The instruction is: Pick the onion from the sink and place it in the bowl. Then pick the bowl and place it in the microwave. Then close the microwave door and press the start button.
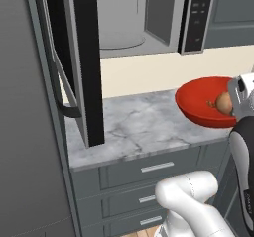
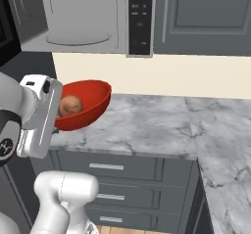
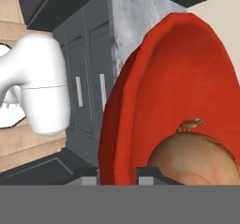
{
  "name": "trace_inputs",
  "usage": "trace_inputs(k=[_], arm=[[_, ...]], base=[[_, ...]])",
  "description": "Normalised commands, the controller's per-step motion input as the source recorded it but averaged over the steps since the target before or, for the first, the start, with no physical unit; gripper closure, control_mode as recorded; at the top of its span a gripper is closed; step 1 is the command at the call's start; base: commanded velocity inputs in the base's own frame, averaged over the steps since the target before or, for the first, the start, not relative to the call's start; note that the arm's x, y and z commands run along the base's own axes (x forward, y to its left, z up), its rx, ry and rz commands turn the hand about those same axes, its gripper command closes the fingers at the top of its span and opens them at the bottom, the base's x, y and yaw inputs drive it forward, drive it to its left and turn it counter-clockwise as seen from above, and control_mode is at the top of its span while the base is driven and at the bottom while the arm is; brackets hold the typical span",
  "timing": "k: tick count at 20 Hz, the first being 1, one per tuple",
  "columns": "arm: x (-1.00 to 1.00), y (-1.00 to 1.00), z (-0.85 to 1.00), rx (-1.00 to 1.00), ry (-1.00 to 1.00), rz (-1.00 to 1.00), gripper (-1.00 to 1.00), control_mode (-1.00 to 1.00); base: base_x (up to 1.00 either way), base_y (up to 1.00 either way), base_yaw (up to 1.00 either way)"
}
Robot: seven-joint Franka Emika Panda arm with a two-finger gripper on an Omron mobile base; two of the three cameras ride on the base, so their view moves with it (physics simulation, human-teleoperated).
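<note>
My gripper [image 3: 117, 174] is shut on the rim of the red bowl [image 1: 198, 102], which it holds tilted just above the marble counter [image 1: 139, 127]. The tan onion [image 1: 224, 102] lies inside the bowl, close to the fingers. From the right base view the bowl [image 2: 88, 103] and onion [image 2: 70, 105] sit right beside my white hand [image 2: 41, 113]. In the hand view the onion [image 3: 197, 157] rests low in the bowl [image 3: 187, 78]. The microwave [image 1: 134, 18] hangs above, its door [image 1: 82, 57] swung wide open to the left. The sink is out of view.
The microwave's dark button panel [image 1: 197, 13] is on its right side. The open door's curved handle [image 1: 62, 87] juts out at the counter's left end. Grey drawers [image 2: 112, 167] run below the counter, and a grey cabinet [image 2: 201, 17] hangs to the microwave's right.
</note>
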Motion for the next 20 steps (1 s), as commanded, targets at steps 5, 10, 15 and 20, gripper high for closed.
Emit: trace_inputs(k=[5,10,15,20], arm=[[0.02,0.33,0.59,0.0,-0.07,0.04,1.0,-1.0],[0.21,0.58,0.61,0.0,-0.1,0.09,1.0,-1.0],[0.63,0.49,0.37,0.0,-0.09,0.06,1.0,-1.0],[0.93,0.38,0.09,0.0,-0.02,0.01,1.0,-1.0]], base=[[0.0,0.0,0.0],[0.0,0.0,0.0],[0.0,0.0,0.0],[0.0,0.0,0.0]])
